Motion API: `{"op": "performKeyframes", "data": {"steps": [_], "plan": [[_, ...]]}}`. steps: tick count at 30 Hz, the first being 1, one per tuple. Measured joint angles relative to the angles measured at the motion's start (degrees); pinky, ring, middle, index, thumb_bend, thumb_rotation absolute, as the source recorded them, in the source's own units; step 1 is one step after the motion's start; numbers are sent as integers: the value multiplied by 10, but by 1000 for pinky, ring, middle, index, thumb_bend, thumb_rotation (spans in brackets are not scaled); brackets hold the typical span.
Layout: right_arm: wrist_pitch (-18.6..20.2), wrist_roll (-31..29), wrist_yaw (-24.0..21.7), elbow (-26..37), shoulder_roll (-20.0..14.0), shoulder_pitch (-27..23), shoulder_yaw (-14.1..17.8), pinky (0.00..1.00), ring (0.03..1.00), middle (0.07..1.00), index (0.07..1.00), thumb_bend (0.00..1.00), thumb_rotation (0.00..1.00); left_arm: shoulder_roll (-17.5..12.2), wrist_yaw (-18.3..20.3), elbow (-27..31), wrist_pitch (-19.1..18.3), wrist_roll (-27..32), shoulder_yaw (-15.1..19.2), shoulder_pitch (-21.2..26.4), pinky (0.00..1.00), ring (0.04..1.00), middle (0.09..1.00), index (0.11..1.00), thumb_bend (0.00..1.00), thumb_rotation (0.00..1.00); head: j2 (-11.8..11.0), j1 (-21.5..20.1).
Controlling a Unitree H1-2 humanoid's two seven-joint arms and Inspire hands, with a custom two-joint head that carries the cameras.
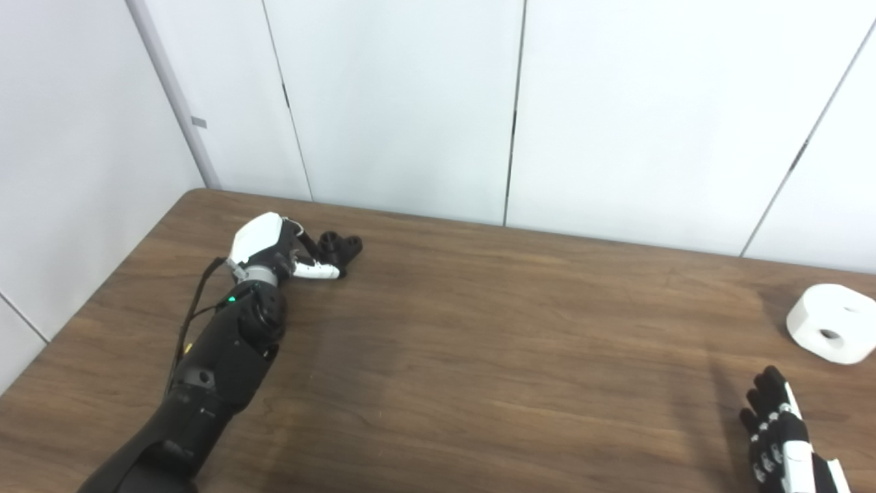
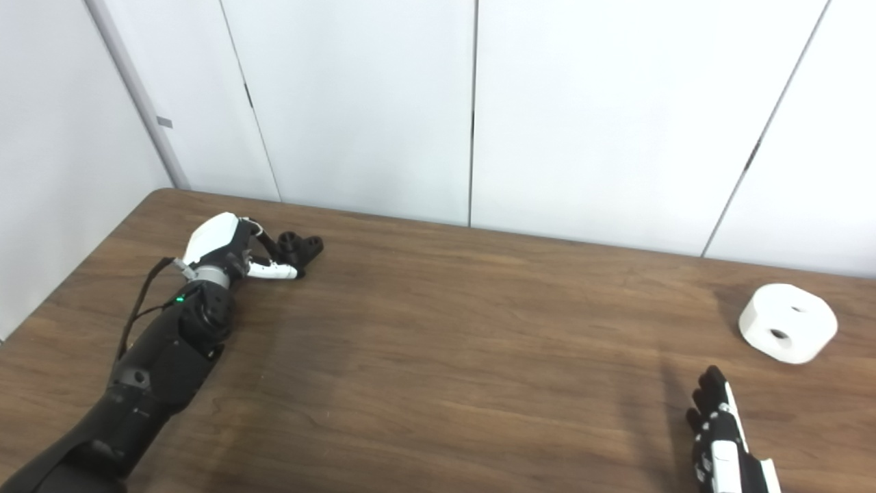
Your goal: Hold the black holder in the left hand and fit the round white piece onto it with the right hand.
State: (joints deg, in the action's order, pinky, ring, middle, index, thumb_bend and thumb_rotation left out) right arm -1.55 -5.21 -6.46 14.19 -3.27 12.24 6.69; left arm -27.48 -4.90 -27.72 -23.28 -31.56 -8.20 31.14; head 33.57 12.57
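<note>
At far left of the table point(image 1: 479, 356), left hand point(image 1: 274, 250) reaches the black holder point(image 1: 340, 248); fingers touch it, closure unclear. Right hand point(image 2: 718, 438) spread, empty, near the round white piece point(image 2: 787, 322). Risk: a shallow grasp lets the holder slip or twist on lifting.

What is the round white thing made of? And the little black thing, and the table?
Round white piece: probably matte plastic, with smooth walls and neat holes. Black holder: likely dull black plastic, too small to be sure. Table: wood or wood-look top, brown grain lines.
</note>
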Motion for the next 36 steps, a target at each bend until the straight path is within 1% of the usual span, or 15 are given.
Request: {"op": "performKeyframes", "data": {"steps": [9,11,16,23,25,33,36], "plan": [[10,-4,0,5,0,1,3,1000,1000,996,991,441,923,0,1,0,0,2,-2,0,1000,959,835,484,519,43,4,0],[12,-4,0,7,0,1,4,1000,1000,996,994,430,928,0,1,0,0,1,-4,0,1000,951,830,484,520,43,4,0],[12,-5,0,11,0,1,5,1000,1000,995,995,433,921,0,0,0,2,0,-6,0,1000,948,835,484,520,44,5,0],[13,-5,0,11,0,1,5,1000,1000,990,989,461,905,-2,0,2,17,-5,-15,-2,1000,925,817,484,522,46,5,0],[13,-5,0,11,0,1,5,1000,1000,994,993,461,914,-3,0,4,18,-7,-17,-4,1000,924,816,484,522,47,8,-3],[13,1,1,11,0,1,4,1000,1000,997,997,456,945,-5,3,37,24,-8,-22,-24,1000,922,814,483,521,45,9,-9],[14,4,1,13,0,1,2,1000,1000,994,995,449,946,-6,3,49,39,-11,-27,-33,1000,914,800,483,521,45,9,-11]]}}
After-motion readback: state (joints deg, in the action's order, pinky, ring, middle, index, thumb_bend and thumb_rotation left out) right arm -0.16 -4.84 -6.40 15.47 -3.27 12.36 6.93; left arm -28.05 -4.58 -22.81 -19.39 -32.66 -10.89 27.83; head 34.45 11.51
